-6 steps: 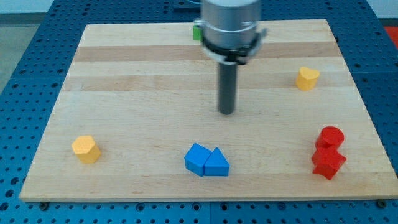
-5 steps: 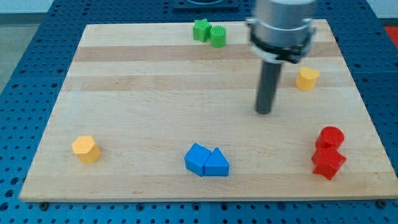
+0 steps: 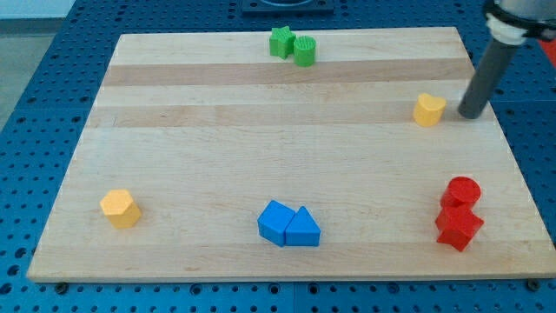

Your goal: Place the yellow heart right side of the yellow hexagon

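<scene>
Once mid-board, my tip beside yellow heart

The counter was pale wood with lighter and darker lengthwise bands, set on a blue perforated base. On it lay a yellow heart, a yellow hexagon, a green star, a green cylinder, a blue cube, a blue triangle, a red cylinder and a red star. The rod down to my tip was dark grey
</scene>
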